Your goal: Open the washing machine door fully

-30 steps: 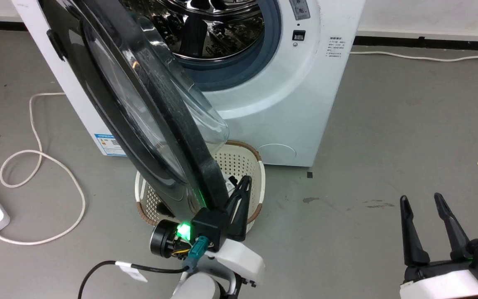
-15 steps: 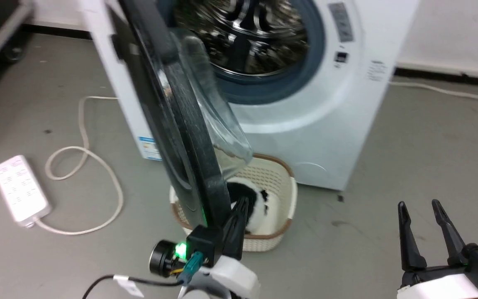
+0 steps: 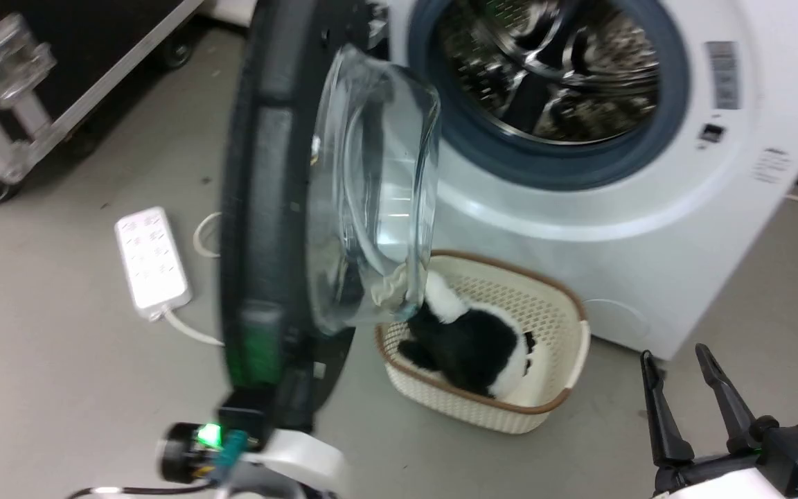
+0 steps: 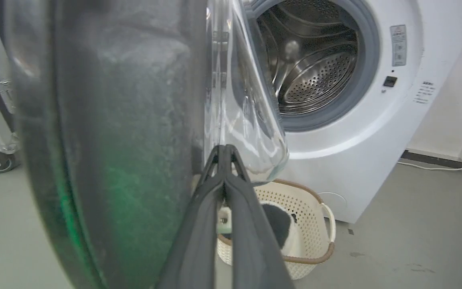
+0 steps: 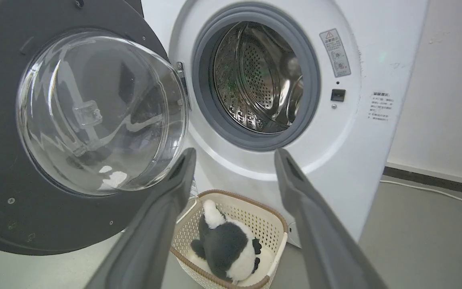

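Black glossy washing machine door (image 3: 260, 208) is seen standing edge-on, out from the white washing machine (image 3: 648, 229). Left gripper (image 4: 223, 152) is clenched just beside the door's inner rim; contact cannot be told. Right gripper (image 3: 675, 352) is held released, well apart.

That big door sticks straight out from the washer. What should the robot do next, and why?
Probably push the washing machine door further from the drum with the shut left gripper, which sits against its inner side; the door stands only half open.
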`<state>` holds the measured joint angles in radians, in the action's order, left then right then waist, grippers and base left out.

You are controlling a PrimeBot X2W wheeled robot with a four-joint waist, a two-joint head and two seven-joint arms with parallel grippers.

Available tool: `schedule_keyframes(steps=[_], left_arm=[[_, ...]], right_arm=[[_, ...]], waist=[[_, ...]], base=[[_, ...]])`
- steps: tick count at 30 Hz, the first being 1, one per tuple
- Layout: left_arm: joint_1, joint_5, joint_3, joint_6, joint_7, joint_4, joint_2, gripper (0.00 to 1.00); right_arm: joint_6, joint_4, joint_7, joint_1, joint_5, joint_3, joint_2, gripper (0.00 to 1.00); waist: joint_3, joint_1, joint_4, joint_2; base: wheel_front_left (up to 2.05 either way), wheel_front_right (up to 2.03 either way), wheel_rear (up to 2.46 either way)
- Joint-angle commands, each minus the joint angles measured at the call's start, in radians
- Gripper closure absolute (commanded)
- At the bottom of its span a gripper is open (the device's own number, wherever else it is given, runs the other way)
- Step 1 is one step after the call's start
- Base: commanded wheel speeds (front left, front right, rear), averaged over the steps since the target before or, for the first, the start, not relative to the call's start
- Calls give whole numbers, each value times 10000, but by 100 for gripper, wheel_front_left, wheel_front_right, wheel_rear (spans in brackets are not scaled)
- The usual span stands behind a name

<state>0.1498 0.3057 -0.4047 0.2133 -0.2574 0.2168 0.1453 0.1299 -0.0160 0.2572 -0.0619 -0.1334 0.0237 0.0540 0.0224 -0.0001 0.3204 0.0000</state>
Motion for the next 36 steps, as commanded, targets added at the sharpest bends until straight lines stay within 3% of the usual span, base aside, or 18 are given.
schedule_keyframes(steps=[1,10,24,36], left_arm=[[-24,52,168,101,-42,-83,94,100],[564,581,1606,160,-43,-110,887,100],[2336,1574,3419,-137,48,1294,2384,100],[2876,1521,3940,-299,-33,2313,2724,100]], right_arm=[[8,20,45,-20,-37,-20,26,0],[8,104,45,318,-49,-155,484,0],[8,354,-18,839,-169,-164,1415,0],[8,304,-31,905,-228,-62,1416,0]], waist=[[277,1,301,0],[1326,1,724,0],[2772,1,497,0],[2744,1,344,0]], base=[[0,0,0],[0,0,0],[0,0,0],[0,0,0]])
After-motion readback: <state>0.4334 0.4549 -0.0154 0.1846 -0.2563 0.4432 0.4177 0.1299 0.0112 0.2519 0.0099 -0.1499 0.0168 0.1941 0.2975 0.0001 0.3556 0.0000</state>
